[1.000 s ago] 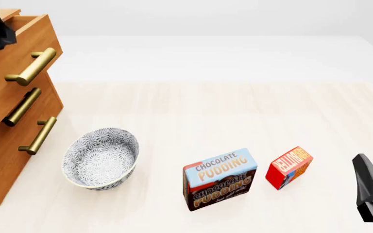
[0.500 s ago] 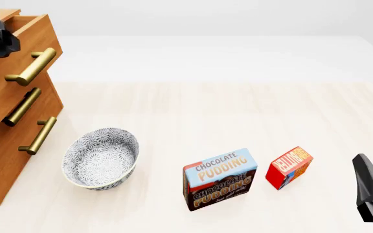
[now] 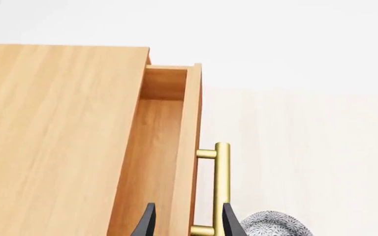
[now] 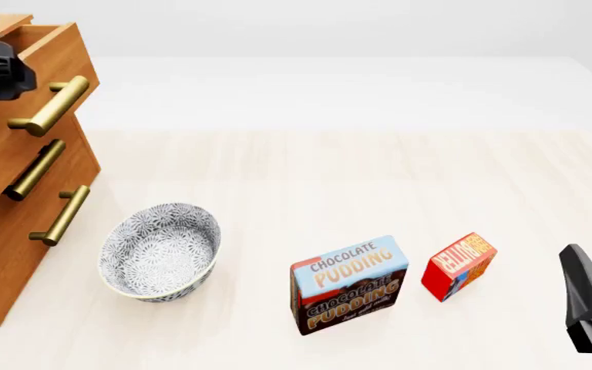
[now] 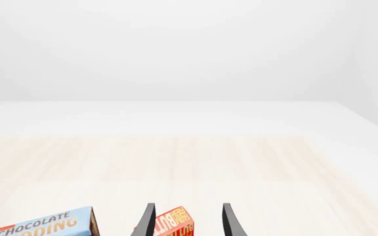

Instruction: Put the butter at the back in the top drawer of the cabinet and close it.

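Note:
The butter [image 4: 459, 266], a small red box, stands on the table near the front right, right of the chocolate pudding box [image 4: 350, 284]. In the right wrist view the butter [image 5: 174, 225] shows between the fingers of my open right gripper [image 5: 187, 221], some way ahead of them. That right gripper [image 4: 576, 258] hovers right of the butter. The cabinet [image 4: 8, 231] stands at the far left, its top drawer [image 4: 28, 85] pulled out a little. My left gripper [image 4: 3, 69] is at that drawer's front. It is open [image 3: 187, 223], its fingers straddling the drawer front and brass handle [image 3: 222, 187].
A patterned bowl [image 4: 159, 250] sits just right of the cabinet, beside the two lower drawers. The bowl's rim [image 3: 274, 226] also shows in the left wrist view. The open drawer's inside [image 3: 153, 147] looks bare.
My left gripper has dropped slightly and shifted right, closer to the top drawer's handle. The drawer, boxes, bowl and right arm have not moved.

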Robot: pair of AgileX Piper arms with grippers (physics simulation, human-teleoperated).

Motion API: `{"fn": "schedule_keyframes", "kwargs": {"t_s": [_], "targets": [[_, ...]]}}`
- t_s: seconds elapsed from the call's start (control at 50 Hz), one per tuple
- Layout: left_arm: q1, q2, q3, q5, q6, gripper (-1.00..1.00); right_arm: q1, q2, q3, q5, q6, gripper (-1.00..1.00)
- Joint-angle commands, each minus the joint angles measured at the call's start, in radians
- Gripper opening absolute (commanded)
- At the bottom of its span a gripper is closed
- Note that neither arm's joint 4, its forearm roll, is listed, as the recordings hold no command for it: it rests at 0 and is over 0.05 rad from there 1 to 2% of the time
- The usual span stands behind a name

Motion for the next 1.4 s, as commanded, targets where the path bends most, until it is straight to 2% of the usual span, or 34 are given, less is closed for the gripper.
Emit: {"fn": "schedule_keyframes", "kwargs": {"t_s": [0.02,0.78,1.4], "targets": [[0.003,0.006,0.011,-0.009,0.001,1.0,0.0,0.0,0.0,0.0,0.0,1.0],[0.006,0.026,0.052,-0.04,-0.007,1.0,0.0,0.0,0.0,0.0,0.0,1.0],[-0.006,0.038,0.052,-0.04,-0.015,1.0,0.0,0.0,0.0,0.0,0.0,1.0]]}}
